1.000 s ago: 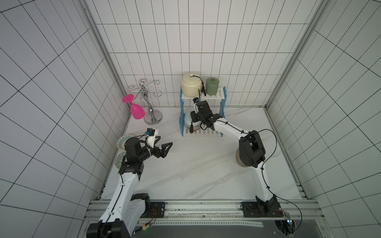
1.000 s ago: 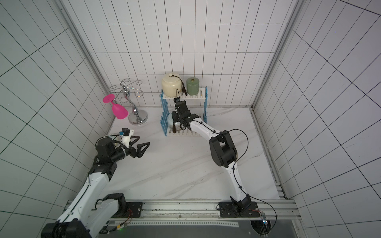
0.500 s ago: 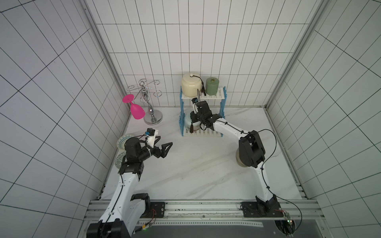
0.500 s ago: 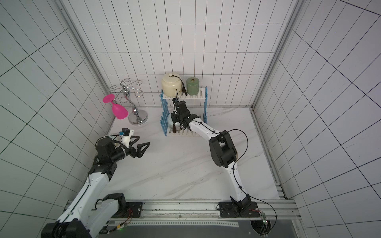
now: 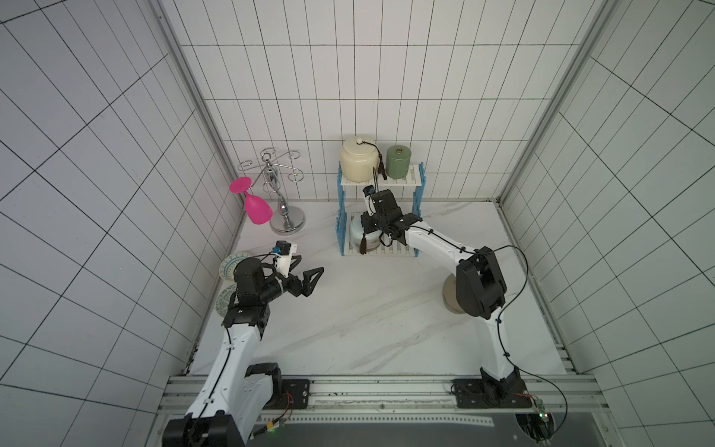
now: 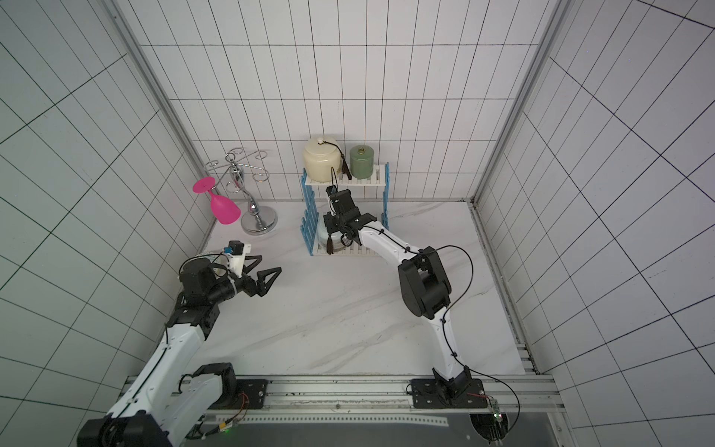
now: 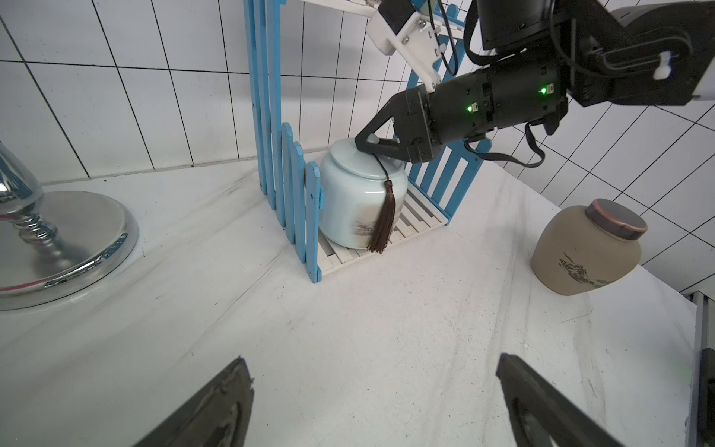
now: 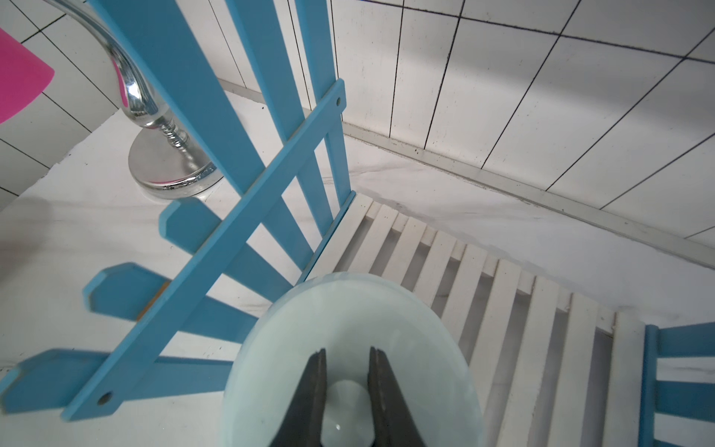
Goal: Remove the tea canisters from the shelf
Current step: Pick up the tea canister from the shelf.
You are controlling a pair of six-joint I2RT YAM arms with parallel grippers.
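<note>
The right pincer reaches into the lower tier of the shelf and comes down on the pale blue canister from above. Its two fingers are drawn nearly together and clamp the small round knob in the middle of the canister's lid, one finger on each side of it. The canister stands upright on the white slats of the lower board, close against the blue picket side nearest the chrome cup stand. Its brown tassel hangs down the front of the body.

On the upper board the cream canister and the green canister stand side by side, directly above the right pincer and apart from it. The tan canister sits on the tabletop, off the shelf and well away from the pincer; in both top views the right arm's elbow hides most of it.

The left pincer hovers over the tabletop with its fingers spread wide and nothing between them, well apart from the shelf.
</note>
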